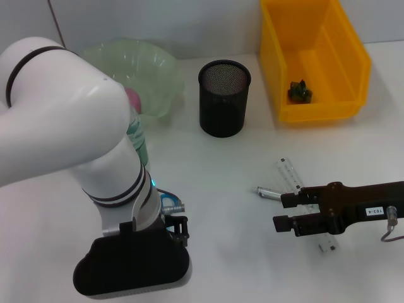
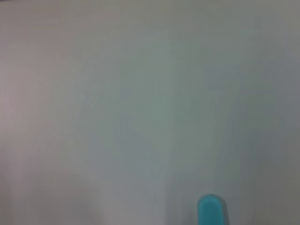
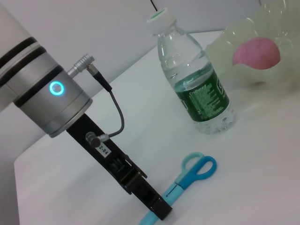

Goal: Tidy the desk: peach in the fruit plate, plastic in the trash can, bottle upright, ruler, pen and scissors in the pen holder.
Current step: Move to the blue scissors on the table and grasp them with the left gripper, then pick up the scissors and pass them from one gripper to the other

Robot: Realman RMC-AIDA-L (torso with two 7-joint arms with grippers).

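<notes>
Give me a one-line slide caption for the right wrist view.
Left gripper at the blue scissors, beside an upright bottle and a peach in the fruit plate.

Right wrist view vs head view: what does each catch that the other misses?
Only the right wrist view: the whole upright bottle with its cap, the scissors lying on the table, all but their tip, and the left claw down at their blade end.
Only the head view: the mesh pen holder, the yellow trash can with plastic inside, the ruler, the pen, and the right claw beside them.
Both: the fruit plate holding the pink peach.
</notes>
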